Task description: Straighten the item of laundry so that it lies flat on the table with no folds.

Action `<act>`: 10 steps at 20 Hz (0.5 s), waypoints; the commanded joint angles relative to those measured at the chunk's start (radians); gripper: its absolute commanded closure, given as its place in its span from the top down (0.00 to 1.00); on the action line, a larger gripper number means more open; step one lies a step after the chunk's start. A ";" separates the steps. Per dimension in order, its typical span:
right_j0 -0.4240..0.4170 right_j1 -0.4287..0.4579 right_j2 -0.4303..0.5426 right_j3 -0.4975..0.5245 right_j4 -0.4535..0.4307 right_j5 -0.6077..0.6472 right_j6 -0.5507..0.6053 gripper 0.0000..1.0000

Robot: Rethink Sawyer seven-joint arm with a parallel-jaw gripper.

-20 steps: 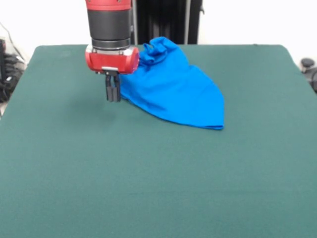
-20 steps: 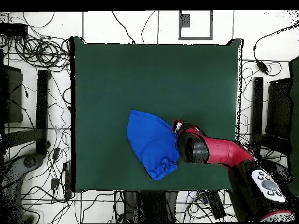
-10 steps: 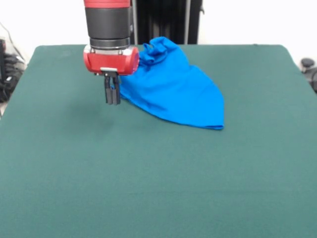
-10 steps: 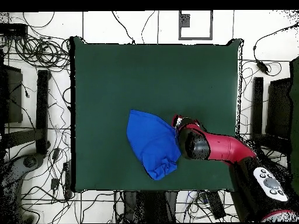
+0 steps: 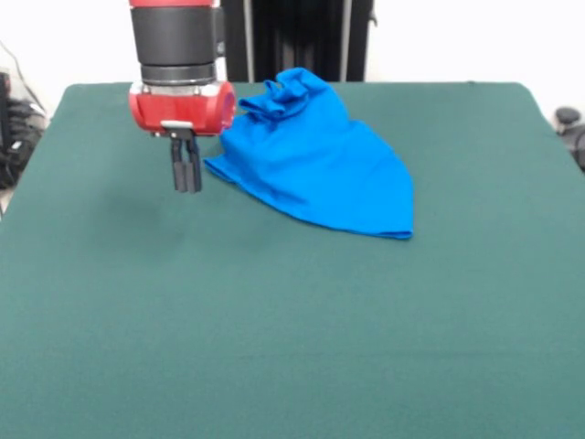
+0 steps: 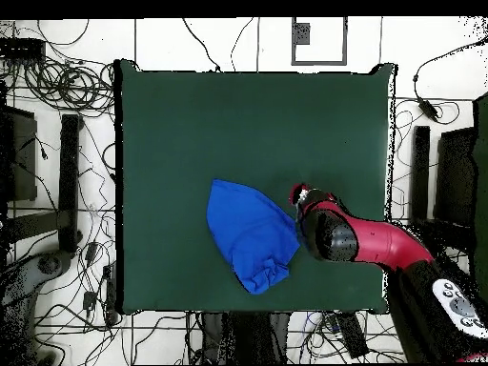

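The item of laundry (image 5: 315, 160), a bright blue T-shirt, lay in the front view as a folded, roughly triangular heap on the far half of the table (image 5: 292, 320), bunched and wrinkled at its far end and tapering to a rounded corner nearer the camera on the right. The gripper (image 5: 186, 169) hung just left of the shirt's left edge, clear of the cloth, its dark fingers (image 5: 179, 168) pressed together and empty, their tips well above the felt.

In the overhead view, the item of laundry (image 6: 250, 235) sat in the lower middle of the table (image 6: 191, 124), near the bottom edge. The gripper (image 6: 301, 196) was mostly hidden under the red arm (image 6: 381, 243), which reached in from the lower right, just beside the shirt's right edge.
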State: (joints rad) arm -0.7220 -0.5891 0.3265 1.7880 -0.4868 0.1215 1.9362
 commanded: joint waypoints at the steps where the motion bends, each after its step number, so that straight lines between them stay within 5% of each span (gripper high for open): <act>1: -0.022 -0.016 0.132 0.113 -0.078 0.092 -0.084 0.00; 10: -0.021 -0.004 0.129 0.119 -0.113 0.058 -0.045 0.00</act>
State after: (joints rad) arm -0.7804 -0.6215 0.3394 1.8271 -0.5452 0.1215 1.9362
